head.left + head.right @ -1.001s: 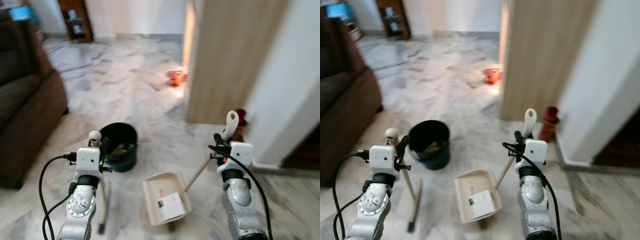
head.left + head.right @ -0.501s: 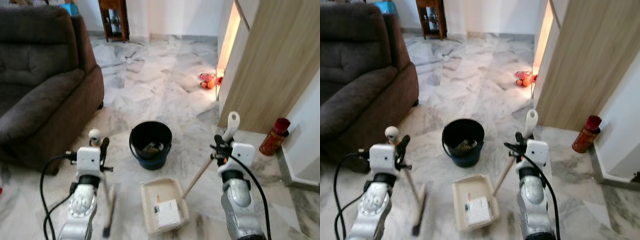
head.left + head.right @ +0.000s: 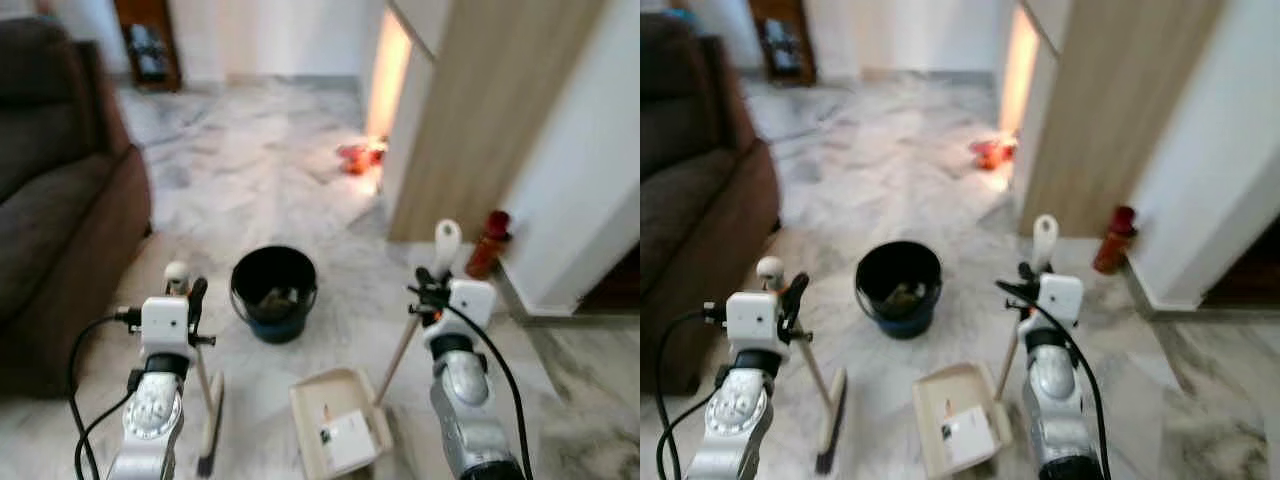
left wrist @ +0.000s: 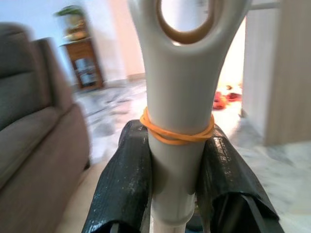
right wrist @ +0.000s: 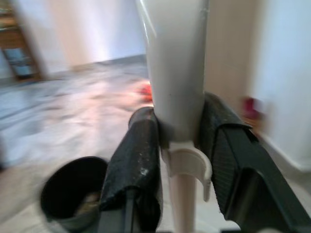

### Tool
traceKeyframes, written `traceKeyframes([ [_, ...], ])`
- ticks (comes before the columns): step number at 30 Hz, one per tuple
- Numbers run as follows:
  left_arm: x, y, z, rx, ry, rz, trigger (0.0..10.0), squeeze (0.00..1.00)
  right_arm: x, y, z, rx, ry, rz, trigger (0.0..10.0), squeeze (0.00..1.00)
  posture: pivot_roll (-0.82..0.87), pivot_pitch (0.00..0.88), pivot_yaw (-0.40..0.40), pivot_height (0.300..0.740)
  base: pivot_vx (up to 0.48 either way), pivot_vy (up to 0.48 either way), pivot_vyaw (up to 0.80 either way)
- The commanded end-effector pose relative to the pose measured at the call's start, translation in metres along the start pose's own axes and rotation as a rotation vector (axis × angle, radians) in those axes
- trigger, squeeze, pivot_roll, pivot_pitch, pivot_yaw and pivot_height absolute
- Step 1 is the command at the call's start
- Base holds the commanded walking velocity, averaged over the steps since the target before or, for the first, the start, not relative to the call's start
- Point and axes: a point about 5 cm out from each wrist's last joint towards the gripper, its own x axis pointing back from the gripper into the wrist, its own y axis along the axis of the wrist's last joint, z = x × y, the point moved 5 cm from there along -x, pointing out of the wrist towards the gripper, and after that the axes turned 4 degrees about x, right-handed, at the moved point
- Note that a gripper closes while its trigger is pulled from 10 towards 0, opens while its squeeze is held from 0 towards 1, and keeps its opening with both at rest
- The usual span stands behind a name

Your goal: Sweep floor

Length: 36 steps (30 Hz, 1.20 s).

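Note:
My left gripper [image 3: 188, 296] is shut on the cream broom handle [image 4: 179, 121], just under an orange rubber band, with a black finger [image 4: 125, 187] on each side. The broom head [image 3: 210, 436] rests on the marble floor by my left arm. My right gripper [image 3: 428, 288] is shut on the white dustpan handle [image 5: 175, 82], which slopes down to the cream dustpan [image 3: 340, 432] lying on the floor between my arms. A black bucket [image 3: 272, 292] with some debris inside stands just beyond both tools.
A brown sofa [image 3: 55, 225] fills the left side. A wooden panel [image 3: 480, 110] and a white wall stand on the right, with a red can [image 3: 490, 243] at their foot. Orange items [image 3: 360, 155] lie on the floor further off. Open marble floor stretches ahead.
The whole view has swung to the right and blurred, so the camera moved. Both grippers keep the same hold on broom and dustpan.

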Motion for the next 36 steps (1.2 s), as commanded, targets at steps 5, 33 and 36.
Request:
traceKeyframes([
  [5,-0.005,0.009,-0.004,0.000,-0.015,-0.038,10.0,0.00,-0.006,0.012,-0.002,-0.009,-0.008,-0.042,10.0,0.00,0.06,0.000,0.004,0.740,0.000,0.274,0.00],
  [33,-0.006,0.014,-0.020,-0.034,-0.088,-0.052,10.0,0.00,-0.007,0.009,0.007,-0.012,0.041,-0.029,10.0,0.00,0.07,0.000,0.000,0.740,0.000,0.145,0.00],
  [36,-0.006,0.013,-0.022,-0.027,-0.083,-0.040,10.0,0.00,-0.008,0.009,0.008,-0.013,0.045,-0.028,10.0,0.00,0.07,0.000,-0.001,0.740,0.000,0.000,0.00],
])
